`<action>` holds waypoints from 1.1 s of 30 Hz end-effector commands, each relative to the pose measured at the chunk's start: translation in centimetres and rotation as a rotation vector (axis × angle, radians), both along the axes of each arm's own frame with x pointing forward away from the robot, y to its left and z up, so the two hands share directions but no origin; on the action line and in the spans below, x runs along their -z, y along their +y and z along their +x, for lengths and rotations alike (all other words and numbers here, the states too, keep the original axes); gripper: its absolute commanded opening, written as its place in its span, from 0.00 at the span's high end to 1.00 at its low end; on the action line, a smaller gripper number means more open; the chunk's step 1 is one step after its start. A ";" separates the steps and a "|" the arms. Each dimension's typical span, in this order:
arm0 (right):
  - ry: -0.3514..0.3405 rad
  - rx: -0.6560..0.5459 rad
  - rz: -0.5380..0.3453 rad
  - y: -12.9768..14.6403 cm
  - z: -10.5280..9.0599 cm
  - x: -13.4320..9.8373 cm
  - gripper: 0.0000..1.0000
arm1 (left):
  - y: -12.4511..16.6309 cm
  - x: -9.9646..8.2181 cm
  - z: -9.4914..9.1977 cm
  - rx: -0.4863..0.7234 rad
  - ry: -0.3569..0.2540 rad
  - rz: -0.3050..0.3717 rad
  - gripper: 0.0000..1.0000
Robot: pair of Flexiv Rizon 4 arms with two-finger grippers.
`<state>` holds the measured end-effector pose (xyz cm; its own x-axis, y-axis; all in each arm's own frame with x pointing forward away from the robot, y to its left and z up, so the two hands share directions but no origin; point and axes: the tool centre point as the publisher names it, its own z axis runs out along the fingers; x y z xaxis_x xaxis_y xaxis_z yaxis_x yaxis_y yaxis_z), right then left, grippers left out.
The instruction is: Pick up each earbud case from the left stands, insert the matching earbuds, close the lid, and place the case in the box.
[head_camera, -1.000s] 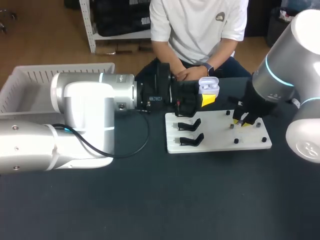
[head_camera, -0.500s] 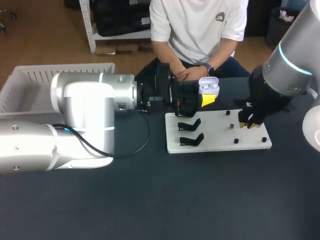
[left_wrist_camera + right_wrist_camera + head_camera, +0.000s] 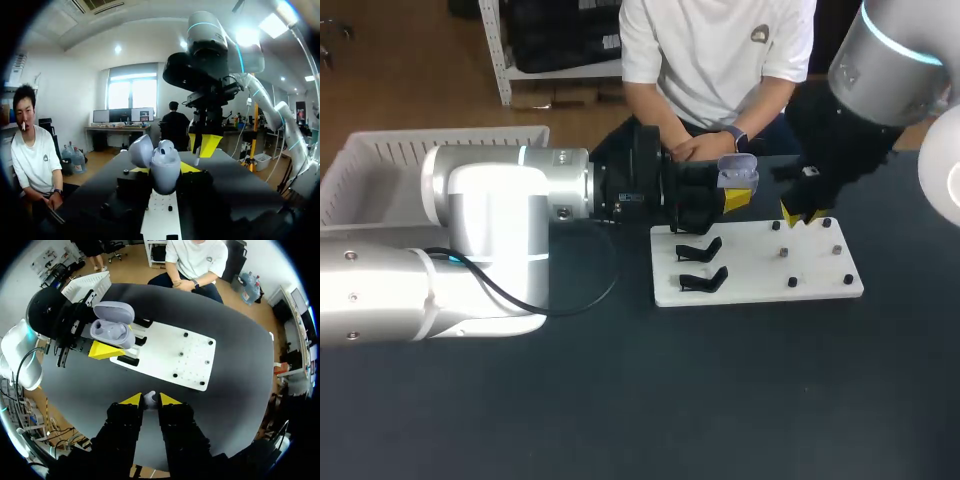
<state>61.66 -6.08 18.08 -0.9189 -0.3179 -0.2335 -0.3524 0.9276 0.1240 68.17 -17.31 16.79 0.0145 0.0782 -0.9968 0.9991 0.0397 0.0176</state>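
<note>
My left gripper [image 3: 734, 197] is shut on an open lavender earbud case [image 3: 738, 171], holding it above the back left corner of the white board [image 3: 757, 290]. In the left wrist view the case [image 3: 161, 161] sits upright between my yellow tips with its lid swung back. My right gripper [image 3: 801, 212] hangs above the board's back right part, to the right of the case. In the right wrist view a small white earbud [image 3: 149, 398] is pinched between its fingertips [image 3: 131, 400], high above the board [image 3: 192, 367].
Three empty black stands [image 3: 700, 249] [image 3: 705, 280] stand on the board's left half. Several small black pegs [image 3: 791, 283] dot its right half. A white basket [image 3: 380, 160] sits at the far left of the table.
My right arm has risen off the board's pegs and drawn back toward the far side, its gripper still shut on the earbud. The left arm and the case have stayed put.
</note>
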 end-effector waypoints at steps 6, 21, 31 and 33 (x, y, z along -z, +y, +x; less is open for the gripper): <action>-0.006 -0.106 -0.034 2.1 -0.2 -4.5 1.00 | 0.0 0.1 0.0 -0.004 -0.004 -0.006 1.00; -0.104 -0.222 -0.067 5.5 1.4 -7.9 1.00 | 0.0 0.1 0.0 -0.004 -0.004 -0.006 1.00; -0.118 -0.210 -0.053 5.7 1.7 -8.1 1.00 | 0.0 0.1 0.0 -0.004 -0.004 -0.006 1.00; -0.118 -0.210 -0.053 5.7 1.7 -8.1 1.00 | 0.0 0.1 0.0 -0.004 -0.004 -0.006 1.00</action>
<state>63.46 -0.34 26.18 -0.7982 -0.5154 -0.3119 -0.5493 0.8352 0.0256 68.17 -17.31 16.79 0.0145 0.0783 -0.9968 0.9991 0.0397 0.0176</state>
